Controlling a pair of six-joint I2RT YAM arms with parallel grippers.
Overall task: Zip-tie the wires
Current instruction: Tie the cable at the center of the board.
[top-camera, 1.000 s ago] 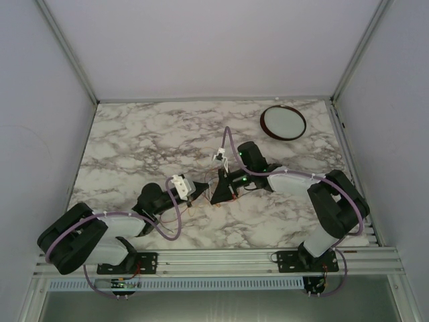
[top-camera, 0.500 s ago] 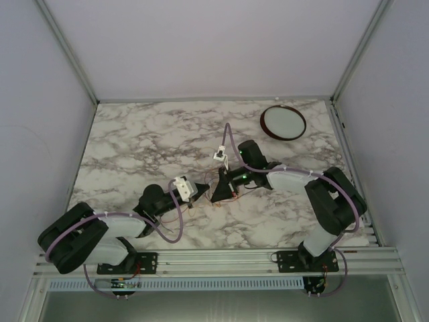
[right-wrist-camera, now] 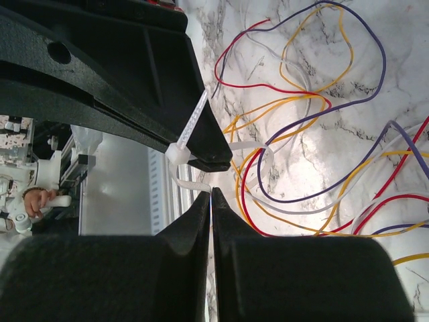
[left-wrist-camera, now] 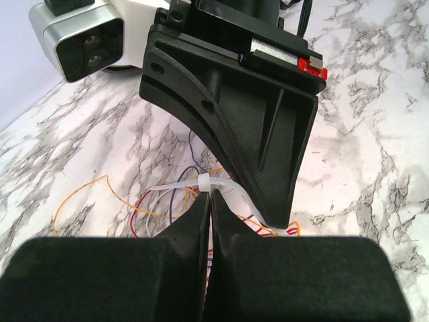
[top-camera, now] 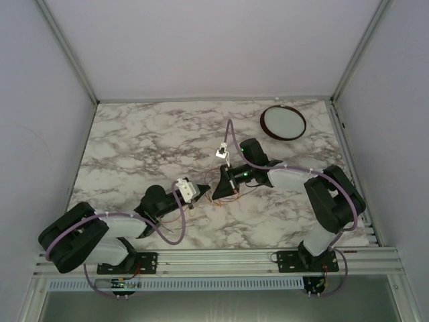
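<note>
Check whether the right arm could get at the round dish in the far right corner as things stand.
Probably yes: only bare marble table lies between the dish and that arm. But the right pincer is shut, with its tips at the zip tie.

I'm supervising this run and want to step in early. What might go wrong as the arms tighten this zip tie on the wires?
1. The wires sprawl in wide loops, so the zip tie may cinch only some.
2. The left fingers seem to pinch it only at their tips; it may slip free.
3. The right fingers sit almost against them; a pull could knock them together.
</note>
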